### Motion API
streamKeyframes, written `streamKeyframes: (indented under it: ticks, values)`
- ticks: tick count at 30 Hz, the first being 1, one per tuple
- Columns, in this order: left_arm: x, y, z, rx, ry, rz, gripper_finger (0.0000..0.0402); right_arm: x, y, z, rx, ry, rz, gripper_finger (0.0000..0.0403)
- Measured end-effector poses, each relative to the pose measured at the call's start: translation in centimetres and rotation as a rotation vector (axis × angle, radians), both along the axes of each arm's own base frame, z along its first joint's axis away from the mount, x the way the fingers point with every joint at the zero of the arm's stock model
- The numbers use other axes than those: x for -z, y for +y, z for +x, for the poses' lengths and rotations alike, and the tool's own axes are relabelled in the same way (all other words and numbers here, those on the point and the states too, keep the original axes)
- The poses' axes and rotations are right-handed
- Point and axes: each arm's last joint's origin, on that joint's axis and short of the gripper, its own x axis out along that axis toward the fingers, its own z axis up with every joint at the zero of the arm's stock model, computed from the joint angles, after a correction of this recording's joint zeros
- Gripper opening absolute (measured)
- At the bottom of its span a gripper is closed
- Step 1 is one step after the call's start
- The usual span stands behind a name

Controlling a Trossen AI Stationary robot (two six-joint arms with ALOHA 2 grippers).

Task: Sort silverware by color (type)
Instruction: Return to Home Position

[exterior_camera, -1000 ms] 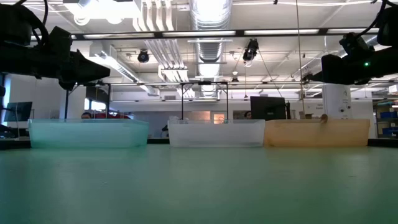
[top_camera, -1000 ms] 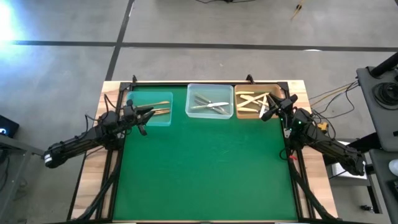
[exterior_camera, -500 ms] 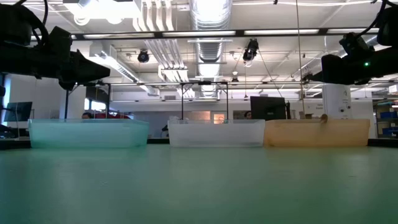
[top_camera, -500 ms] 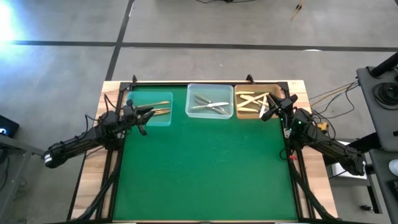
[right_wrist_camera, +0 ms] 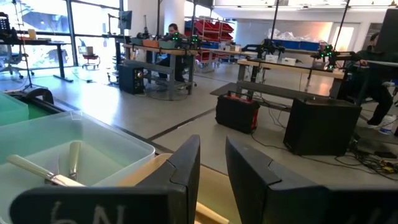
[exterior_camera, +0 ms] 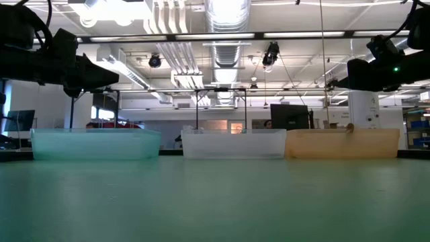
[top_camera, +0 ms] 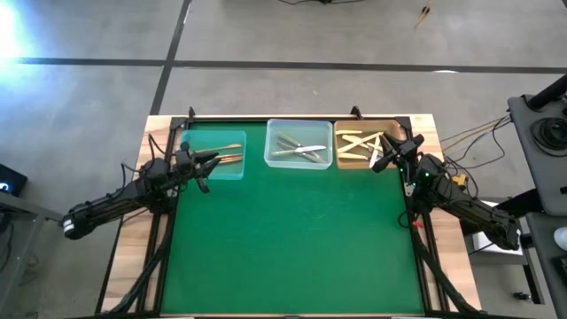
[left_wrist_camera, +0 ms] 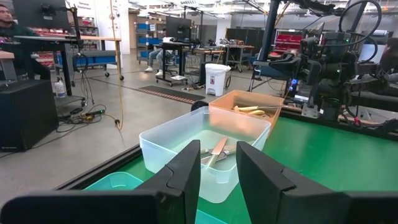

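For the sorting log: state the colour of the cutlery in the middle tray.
Silver-grey metal cutlery, clearest in the high view.

Along the far edge of the green mat (top_camera: 292,239): golden-bronze cutlery (top_camera: 229,159) in the pale blue plastic tray (top_camera: 232,136) on the left, silver-grey pieces (top_camera: 298,150) in the clear plastic tray (top_camera: 299,122) in the middle, and cream-yellow pieces (top_camera: 358,146) in the orange plastic tray (top_camera: 365,124) on the right. The left gripper (top_camera: 210,160) hovers at the blue tray, the right gripper (top_camera: 381,160) at the orange one.

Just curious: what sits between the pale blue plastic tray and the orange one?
The high view shows a clear plastic tray holding silver-grey metal cutlery.

robotics lab, ceiling ducts (exterior_camera: 225,17), workbenches (right_wrist_camera: 163,45) (more robot rigs (right_wrist_camera: 268,48)), concrete floor (top_camera: 354,35)
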Motion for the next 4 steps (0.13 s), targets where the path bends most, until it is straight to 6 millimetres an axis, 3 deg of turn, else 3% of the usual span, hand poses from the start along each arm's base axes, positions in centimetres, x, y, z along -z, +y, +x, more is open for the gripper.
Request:
streamKeyframes:
  ticks: [4]
  values:
    - [0.00,0.00,0.00,0.000,0.000,0.000,0.0087,0.00,0.00,0.00,0.000,0.000,0.000,0.0068]
